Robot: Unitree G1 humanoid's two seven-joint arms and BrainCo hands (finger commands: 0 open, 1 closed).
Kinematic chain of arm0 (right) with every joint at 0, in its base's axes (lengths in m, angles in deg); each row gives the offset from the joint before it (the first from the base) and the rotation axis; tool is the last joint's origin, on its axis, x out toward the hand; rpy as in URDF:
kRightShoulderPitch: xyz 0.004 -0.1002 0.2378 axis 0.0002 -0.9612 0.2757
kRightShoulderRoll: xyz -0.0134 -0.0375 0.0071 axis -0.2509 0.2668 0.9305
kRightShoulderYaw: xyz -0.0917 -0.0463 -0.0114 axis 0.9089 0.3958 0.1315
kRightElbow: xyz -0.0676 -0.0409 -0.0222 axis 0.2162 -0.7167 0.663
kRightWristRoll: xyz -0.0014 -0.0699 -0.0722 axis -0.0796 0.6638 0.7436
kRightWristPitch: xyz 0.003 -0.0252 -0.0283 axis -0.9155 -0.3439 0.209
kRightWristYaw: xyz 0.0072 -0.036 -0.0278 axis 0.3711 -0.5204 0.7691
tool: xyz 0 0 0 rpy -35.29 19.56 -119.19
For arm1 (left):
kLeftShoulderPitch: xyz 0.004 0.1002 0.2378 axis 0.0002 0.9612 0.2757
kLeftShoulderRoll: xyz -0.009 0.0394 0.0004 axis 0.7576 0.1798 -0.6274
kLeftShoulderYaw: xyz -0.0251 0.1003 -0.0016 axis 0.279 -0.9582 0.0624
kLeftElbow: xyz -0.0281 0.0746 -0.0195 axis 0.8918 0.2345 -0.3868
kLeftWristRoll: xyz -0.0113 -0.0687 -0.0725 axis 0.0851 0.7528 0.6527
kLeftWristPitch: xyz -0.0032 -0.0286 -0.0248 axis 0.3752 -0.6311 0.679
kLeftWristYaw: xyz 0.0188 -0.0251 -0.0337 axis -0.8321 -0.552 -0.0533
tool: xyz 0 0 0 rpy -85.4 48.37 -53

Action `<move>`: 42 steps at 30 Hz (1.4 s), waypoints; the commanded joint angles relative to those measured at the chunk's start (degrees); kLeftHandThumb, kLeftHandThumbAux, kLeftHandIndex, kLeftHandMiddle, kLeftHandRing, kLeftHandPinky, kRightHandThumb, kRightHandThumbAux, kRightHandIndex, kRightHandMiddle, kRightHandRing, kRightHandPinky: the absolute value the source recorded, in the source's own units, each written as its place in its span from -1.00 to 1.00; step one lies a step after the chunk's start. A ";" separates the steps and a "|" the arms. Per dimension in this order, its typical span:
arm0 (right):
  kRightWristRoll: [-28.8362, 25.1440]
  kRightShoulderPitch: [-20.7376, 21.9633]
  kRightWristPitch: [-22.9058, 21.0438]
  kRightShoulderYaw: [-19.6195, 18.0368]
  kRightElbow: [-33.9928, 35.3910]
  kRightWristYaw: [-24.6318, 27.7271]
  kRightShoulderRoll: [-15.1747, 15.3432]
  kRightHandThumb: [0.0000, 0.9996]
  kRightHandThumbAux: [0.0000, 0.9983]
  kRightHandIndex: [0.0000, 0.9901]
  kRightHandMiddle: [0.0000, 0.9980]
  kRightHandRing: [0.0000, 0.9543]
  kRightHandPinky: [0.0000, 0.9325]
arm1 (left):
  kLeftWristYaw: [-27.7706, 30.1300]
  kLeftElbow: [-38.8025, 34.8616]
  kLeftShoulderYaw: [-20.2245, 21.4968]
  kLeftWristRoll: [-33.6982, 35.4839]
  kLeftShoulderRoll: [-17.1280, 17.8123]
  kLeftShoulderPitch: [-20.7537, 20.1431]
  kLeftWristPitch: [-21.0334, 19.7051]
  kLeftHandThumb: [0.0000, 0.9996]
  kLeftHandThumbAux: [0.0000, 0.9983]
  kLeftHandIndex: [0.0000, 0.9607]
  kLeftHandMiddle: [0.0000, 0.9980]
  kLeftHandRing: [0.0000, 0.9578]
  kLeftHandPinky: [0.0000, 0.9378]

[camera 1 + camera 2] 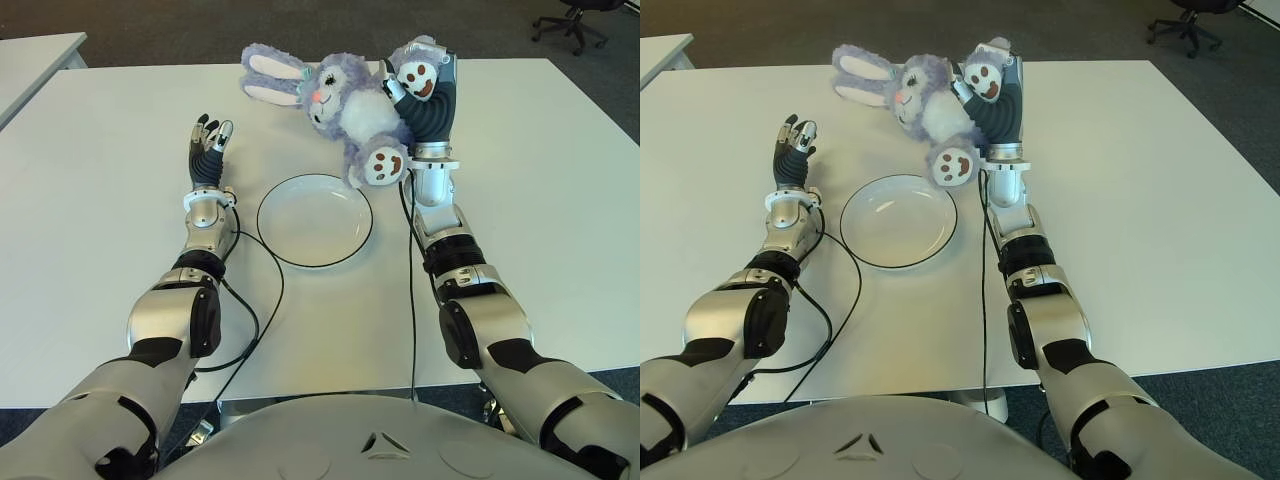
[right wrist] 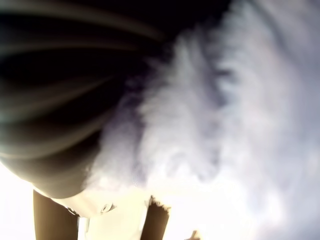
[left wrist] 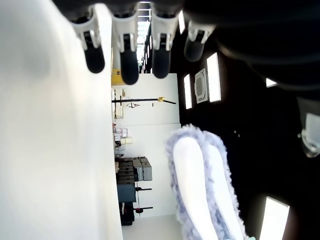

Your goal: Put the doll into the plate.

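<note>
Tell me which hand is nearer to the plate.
Left. The right hand grips the doll just beyond the plate, at its far right edge. The left hand, fingers open, is nearer, low down on its left.

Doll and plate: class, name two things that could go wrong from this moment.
1. The right hand grips the doll only around its lower body, head and ears hanging out sideways; it may sag or slip free.
2. The doll looks longer than the plate is wide, so part could end up over the rim.
The left hand, open beside the plate, gives no support.
</note>
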 commanded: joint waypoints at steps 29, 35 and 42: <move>0.67 -0.55 -1.59 2.44 1.57 1.38 -2.36 0.04 0.48 0.36 0.66 0.76 0.76 | -0.30 4.53 -0.19 -0.08 -3.01 6.74 -3.44 -1.00 -0.18 -1.00 -0.71 -0.70 -0.79; -0.25 -0.64 -2.22 2.81 1.46 2.59 -3.01 0.04 0.48 0.35 0.64 0.74 0.75 | -0.36 4.53 -0.09 0.00 -3.05 6.64 -3.31 -1.00 -0.17 -1.00 -0.70 -0.69 -0.75; 0.24 -0.85 -3.25 2.97 1.77 3.04 -3.30 0.02 0.49 0.34 0.64 0.74 0.76 | -0.30 4.55 -0.03 0.06 -3.04 6.55 -3.29 -1.00 -0.17 -1.00 -0.71 -0.70 -0.76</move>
